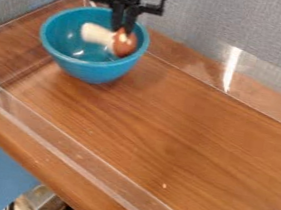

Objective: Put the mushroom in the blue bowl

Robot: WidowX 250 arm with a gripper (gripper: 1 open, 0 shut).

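Note:
The blue bowl is a glossy turquoise bowl standing at the back left of the wooden table. My black gripper points straight down over the right half of the bowl's opening. It is shut on the mushroom, whose reddish-brown cap sits right below the fingers. The mushroom's cream stem sticks out to the left. The mushroom hangs within the bowl's rim, low against the inner wall; I cannot tell whether it touches the wall.
Low clear acrylic walls fence the wooden table on all sides, with one running along the front. A grey-blue fabric wall stands behind the bowl.

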